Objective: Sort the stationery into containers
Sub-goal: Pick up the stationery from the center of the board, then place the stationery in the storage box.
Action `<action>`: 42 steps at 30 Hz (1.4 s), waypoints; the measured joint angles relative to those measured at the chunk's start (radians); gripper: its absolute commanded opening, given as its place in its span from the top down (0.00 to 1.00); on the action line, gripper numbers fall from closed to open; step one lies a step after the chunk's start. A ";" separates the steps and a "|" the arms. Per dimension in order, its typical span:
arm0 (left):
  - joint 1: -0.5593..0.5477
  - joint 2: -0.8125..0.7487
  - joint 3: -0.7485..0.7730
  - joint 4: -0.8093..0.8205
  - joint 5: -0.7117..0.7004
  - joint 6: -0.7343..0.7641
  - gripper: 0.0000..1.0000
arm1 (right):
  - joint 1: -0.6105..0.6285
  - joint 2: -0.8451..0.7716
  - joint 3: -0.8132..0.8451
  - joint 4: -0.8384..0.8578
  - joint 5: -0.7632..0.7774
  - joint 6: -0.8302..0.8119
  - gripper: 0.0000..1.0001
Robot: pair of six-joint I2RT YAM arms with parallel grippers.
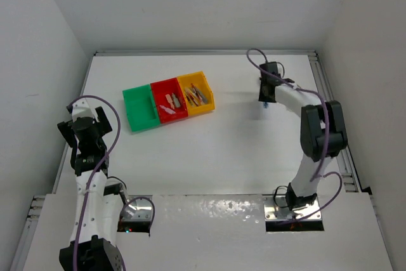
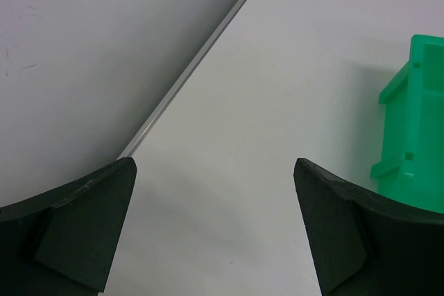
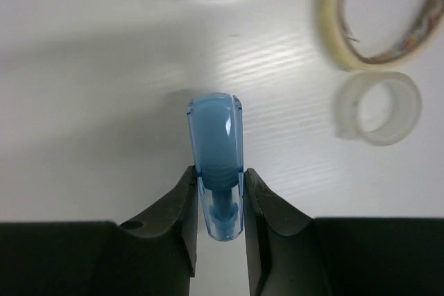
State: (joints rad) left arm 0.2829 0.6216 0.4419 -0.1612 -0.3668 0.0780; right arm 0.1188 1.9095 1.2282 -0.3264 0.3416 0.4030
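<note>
Right wrist view: the right tool [image 3: 219,184] is clamped on a short translucent blue plastic stick [image 3: 216,129] held above the white surface [image 3: 90,88] toward its far right corner, near a tan tape roll [image 3: 338,25] and a small clear tape roll [image 3: 347,112]. I judge the step in hand to be the pick. The next move calls for a carry leftward along the far edge to the joined green plastic bin [image 1: 136,103], red plastic bin [image 1: 163,84] or yellow plastic bin [image 1: 198,75]. The left tool [image 2: 215,164] stands wide apart and empty just beside the green plastic bin. No writing can be read.

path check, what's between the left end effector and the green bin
Only bare table between the left end effector and the green bin, per the top view.
</note>
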 measured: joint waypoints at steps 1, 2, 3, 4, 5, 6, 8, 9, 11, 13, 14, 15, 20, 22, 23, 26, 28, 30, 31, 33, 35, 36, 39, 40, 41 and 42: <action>0.000 0.000 0.000 0.000 0.000 0.000 0.05 | 0.045 -0.042 -0.008 0.011 0.001 0.001 1.00; 0.000 0.000 0.000 0.000 0.000 0.000 0.05 | 0.101 -0.094 -0.016 0.034 0.006 0.005 1.00; 0.000 0.000 0.000 0.000 0.000 0.000 0.05 | 0.152 -0.139 -0.020 0.068 0.005 0.009 1.00; 0.000 0.000 0.000 0.000 0.000 0.000 0.05 | 0.229 -0.184 -0.018 0.124 0.000 0.013 1.00; 0.000 0.000 0.000 0.000 0.000 0.000 0.05 | 0.277 -0.204 -0.007 0.161 -0.004 0.014 1.00; 0.000 0.000 0.000 0.000 0.000 0.000 0.05 | 0.350 -0.209 0.034 0.188 -0.013 0.010 1.00; 0.000 0.000 0.000 0.000 0.000 0.000 0.05 | 0.455 -0.155 0.150 0.223 -0.026 -0.002 1.00; 0.000 -0.001 0.000 0.000 0.000 0.000 0.05 | 0.513 -0.085 0.262 0.216 -0.044 -0.009 1.00; 0.000 -0.006 0.000 0.000 -0.001 0.000 0.05 | 0.586 0.063 0.469 0.210 -0.072 -0.019 1.00; 0.000 -0.014 0.000 0.000 -0.004 0.000 0.05 | 0.632 0.190 0.618 0.216 -0.101 -0.023 1.00; 0.001 -0.019 0.000 0.000 -0.006 0.000 0.05 | 0.649 0.237 0.653 0.219 -0.116 -0.019 1.00; 0.000 -0.023 0.000 0.000 -0.008 0.000 0.05 | 0.662 0.270 0.662 0.220 -0.127 -0.012 1.00; 0.000 -0.028 0.000 0.000 -0.008 0.000 0.05 | 0.679 0.370 0.631 0.209 -0.186 0.019 1.00; 0.000 -0.028 0.000 0.000 -0.008 0.000 0.05 | 0.682 0.402 0.631 0.211 -0.193 0.024 1.00; 0.001 -0.029 0.000 0.000 -0.008 0.000 0.05 | 0.682 0.415 0.631 0.208 -0.197 0.030 0.98; 0.001 -0.029 0.000 0.000 -0.008 0.000 0.05 | 0.682 0.431 0.630 0.198 -0.206 0.048 0.73; 0.001 -0.029 0.000 0.000 -0.008 0.000 0.05 | 0.682 0.431 0.629 0.208 -0.212 0.064 0.61; 0.001 -0.030 0.000 0.000 -0.008 0.000 0.05 | 0.682 0.430 0.629 0.224 -0.216 0.077 0.48; 0.001 -0.030 0.000 0.000 -0.008 0.000 0.05 | 0.682 0.430 0.629 0.229 -0.219 0.080 0.45; 0.001 -0.031 0.000 0.000 -0.008 0.000 0.05 | 0.680 0.427 0.629 0.235 -0.237 0.080 0.40; 0.001 -0.031 0.000 0.000 -0.008 0.000 0.05 | 0.673 0.418 0.629 0.233 -0.265 0.077 0.39; 0.001 -0.030 0.000 0.000 -0.008 0.000 0.05 | 0.668 0.409 0.629 0.228 -0.279 0.076 0.52; 0.001 -0.030 0.000 0.000 -0.008 0.000 0.05 | 0.631 0.329 0.600 0.188 -0.342 0.062 0.95; 0.001 -0.030 0.000 0.000 -0.008 0.000 0.05 | 0.608 0.287 0.583 0.172 -0.360 0.063 1.00; 0.001 -0.030 0.000 0.000 -0.008 0.000 0.05 | 0.576 0.235 0.562 0.159 -0.373 0.068 1.00; 0.001 -0.028 -0.001 0.000 -0.008 0.000 0.05 | 0.533 0.173 0.533 0.150 -0.378 0.075 1.00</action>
State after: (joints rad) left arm 0.2836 0.5934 0.4412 -0.1608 -0.3748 0.0780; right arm 0.6521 2.0823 1.7611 -0.1764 -0.0360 0.4782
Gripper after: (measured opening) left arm 0.950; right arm 0.017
